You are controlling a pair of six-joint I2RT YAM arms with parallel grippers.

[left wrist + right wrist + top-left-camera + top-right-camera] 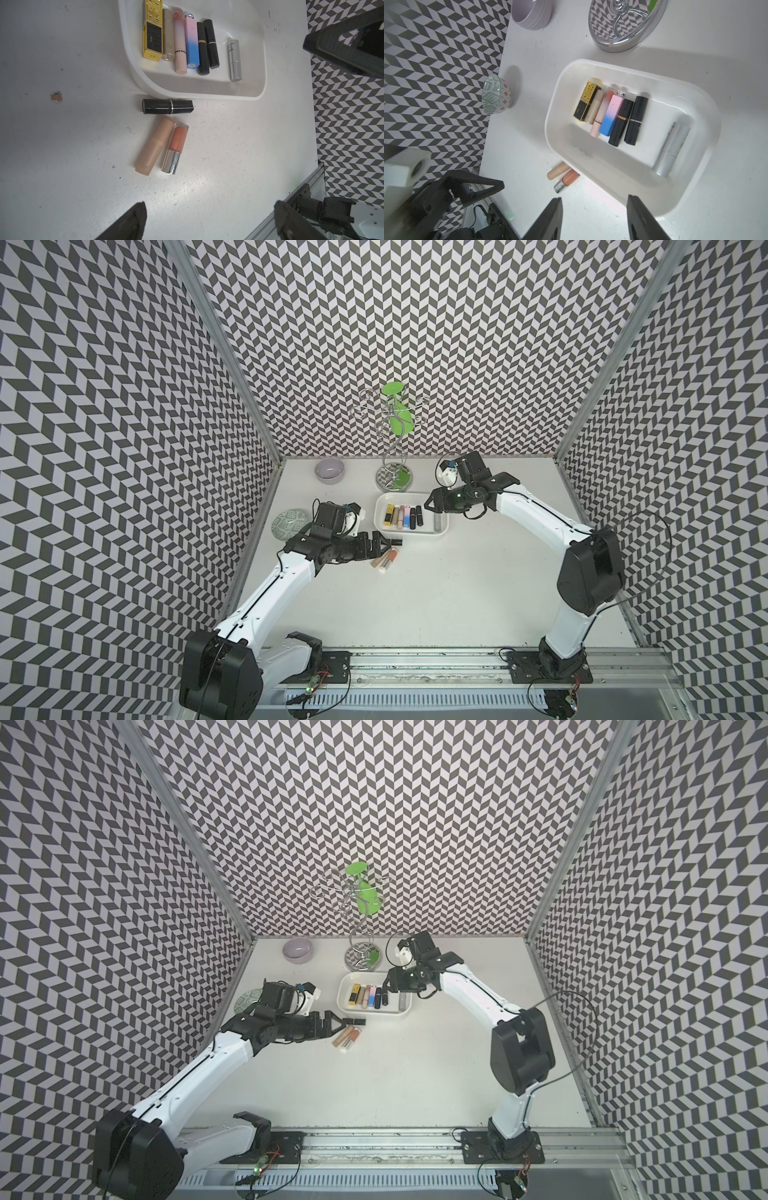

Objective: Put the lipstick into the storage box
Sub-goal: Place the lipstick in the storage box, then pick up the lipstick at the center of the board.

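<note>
Packed in a row inside the storage box [197, 90] are six lipsticks [609, 116], with a silver lipstick [671, 148] set apart. On the table [62, 145] a black lipstick [168, 106] is left just beside the box, and a beige lipstick [153, 145] and peach lipstick [175, 148] lie side by side. The left claw [209, 205] is spread wide and the right claw [595, 198] partly parted over the box; nothing is held.

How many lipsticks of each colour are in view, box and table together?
Black lipsticks: 3
Beige lipsticks: 2
Pale pink lipstick: 1
Pink and blue lipstick: 1
Gold and black lipstick: 1
Silver lipstick: 1
Orange lipstick: 1
Total: 10
</note>
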